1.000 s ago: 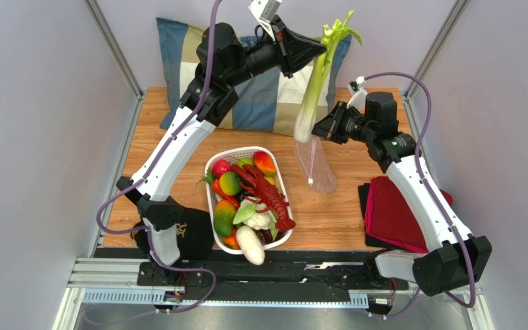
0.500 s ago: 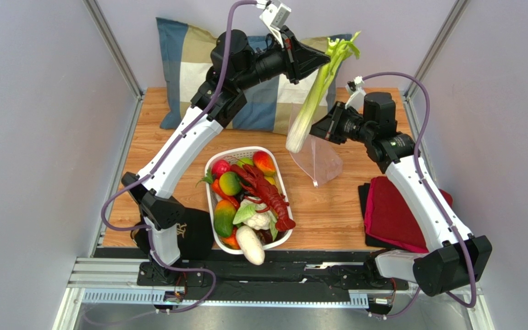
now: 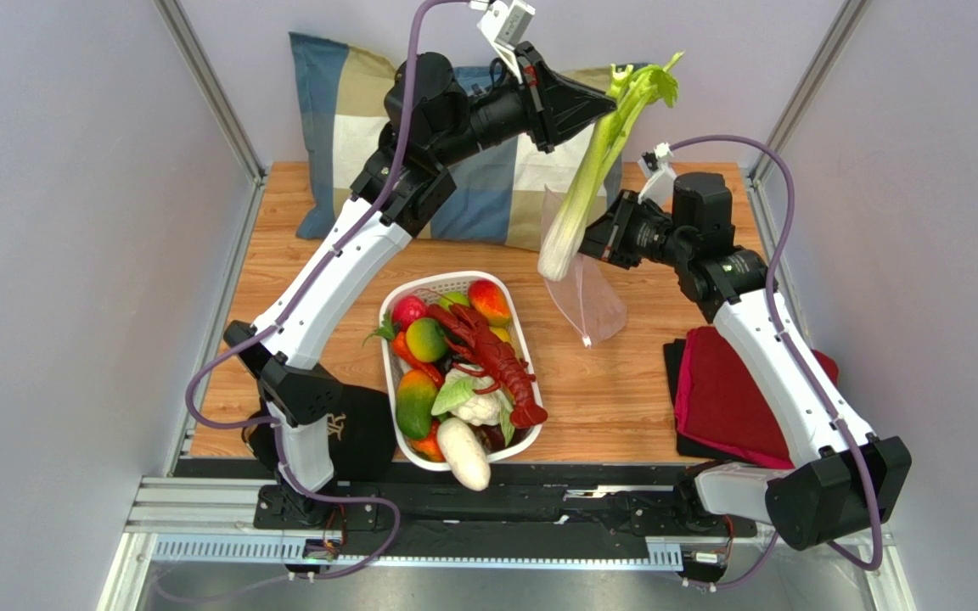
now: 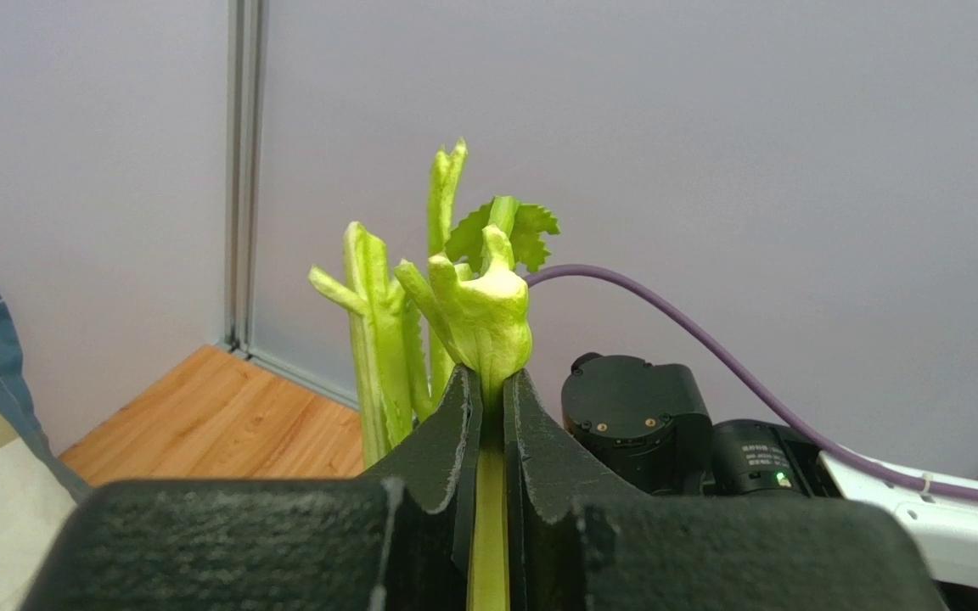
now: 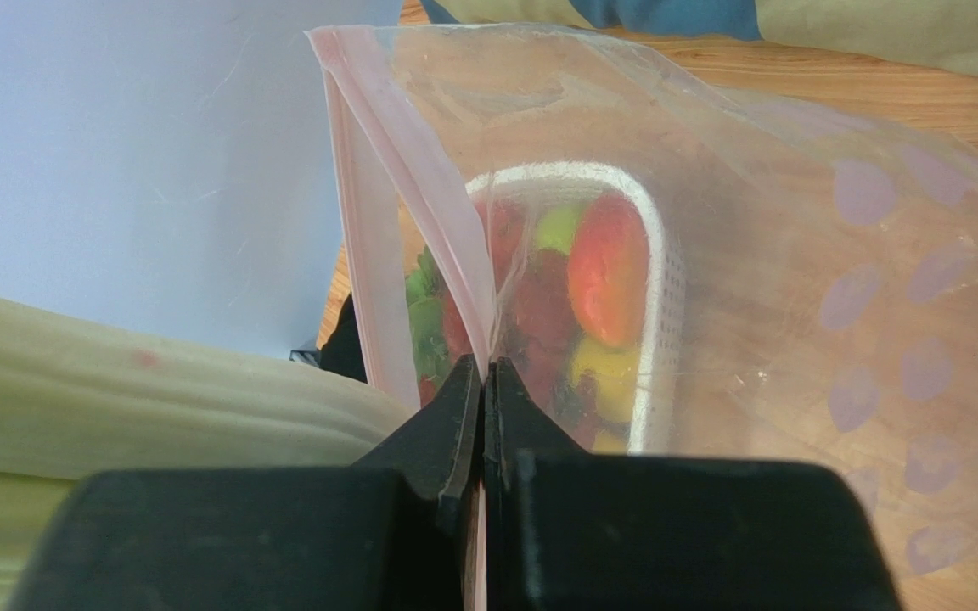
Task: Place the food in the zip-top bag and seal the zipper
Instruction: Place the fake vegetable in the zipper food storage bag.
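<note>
My left gripper [image 3: 609, 112] is shut on the leafy top of a long green-and-white stalk [image 3: 590, 178], which hangs tilted high over the table's back. In the left wrist view the fingers [image 4: 450, 439] pinch the stalk [image 4: 481, 299]. The stalk's white end sits by the mouth of the clear zip-top bag [image 3: 587, 303]. My right gripper [image 3: 599, 242] holds the bag up, shut on the pinkish zipper [image 5: 386, 204]. In the right wrist view the stalk [image 5: 137, 395] lies left of the strip, outside the plastic [image 5: 813, 255]. The other food fills a white basket [image 3: 388, 350].
A checked pillow [image 3: 328, 102] lies at the table's back under the left arm. A folded red cloth [image 3: 737, 395] sits at the right edge under the right arm. Grey walls and metal posts close in both sides.
The left gripper moved right and down a little, tilting the stalk more. Its white end swung left, off the bag's top, then edged back. The bag's hanging shape shifted.
</note>
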Robot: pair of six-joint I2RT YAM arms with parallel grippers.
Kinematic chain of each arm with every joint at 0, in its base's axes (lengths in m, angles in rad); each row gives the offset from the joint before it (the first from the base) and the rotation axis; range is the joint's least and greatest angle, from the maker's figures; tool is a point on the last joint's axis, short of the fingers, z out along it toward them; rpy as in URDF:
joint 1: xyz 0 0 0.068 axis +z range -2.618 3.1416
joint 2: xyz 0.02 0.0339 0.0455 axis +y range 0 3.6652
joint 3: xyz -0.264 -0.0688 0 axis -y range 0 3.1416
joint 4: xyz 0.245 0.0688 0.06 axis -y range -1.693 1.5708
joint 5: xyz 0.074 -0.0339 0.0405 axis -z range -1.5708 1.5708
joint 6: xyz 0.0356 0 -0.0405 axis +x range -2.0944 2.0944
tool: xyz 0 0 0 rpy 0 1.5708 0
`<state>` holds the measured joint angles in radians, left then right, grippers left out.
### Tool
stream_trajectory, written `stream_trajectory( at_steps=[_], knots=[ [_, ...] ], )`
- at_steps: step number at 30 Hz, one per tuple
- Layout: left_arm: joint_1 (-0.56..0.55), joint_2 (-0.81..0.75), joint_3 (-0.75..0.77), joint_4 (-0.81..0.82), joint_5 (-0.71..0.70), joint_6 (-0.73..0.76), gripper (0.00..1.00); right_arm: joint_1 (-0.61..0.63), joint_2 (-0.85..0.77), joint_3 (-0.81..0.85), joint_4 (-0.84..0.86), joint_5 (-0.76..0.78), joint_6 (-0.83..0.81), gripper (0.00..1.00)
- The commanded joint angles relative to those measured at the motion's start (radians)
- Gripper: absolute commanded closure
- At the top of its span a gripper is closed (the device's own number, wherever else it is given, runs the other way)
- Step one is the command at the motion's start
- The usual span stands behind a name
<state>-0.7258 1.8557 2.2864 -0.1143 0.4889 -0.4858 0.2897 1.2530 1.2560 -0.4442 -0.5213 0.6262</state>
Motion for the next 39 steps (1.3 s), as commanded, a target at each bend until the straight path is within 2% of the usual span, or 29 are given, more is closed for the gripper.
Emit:
stream_trajectory(
  at_steps=[1, 10, 20, 23, 30, 39],
  knots=[
    [-0.006, -0.009, 0.032, 0.079, 0.014, -0.030, 1.00, 0.006, -0.021, 0.005, 0.070, -0.032, 0.024, 1.00],
    [-0.006, 0.008, 0.077, 0.104, 0.036, -0.053, 1.00, 0.005, -0.015, -0.015, 0.091, -0.032, 0.027, 1.00],
    [-0.006, 0.013, 0.059, 0.136, 0.051, -0.086, 1.00, 0.005, -0.009, -0.014, 0.108, -0.055, 0.038, 1.00],
    [-0.001, -0.009, 0.001, 0.148, 0.051, -0.070, 1.00, 0.000, -0.012, -0.018, 0.094, -0.052, 0.038, 1.00],
    [0.051, -0.107, -0.237, 0.176, 0.002, -0.014, 1.00, -0.026, -0.032, -0.012, 0.121, -0.137, 0.089, 1.00],
    [0.063, -0.158, -0.298, 0.223, -0.124, 0.084, 1.00, -0.058, -0.017, -0.032, 0.228, -0.252, 0.331, 1.00]
  ],
)
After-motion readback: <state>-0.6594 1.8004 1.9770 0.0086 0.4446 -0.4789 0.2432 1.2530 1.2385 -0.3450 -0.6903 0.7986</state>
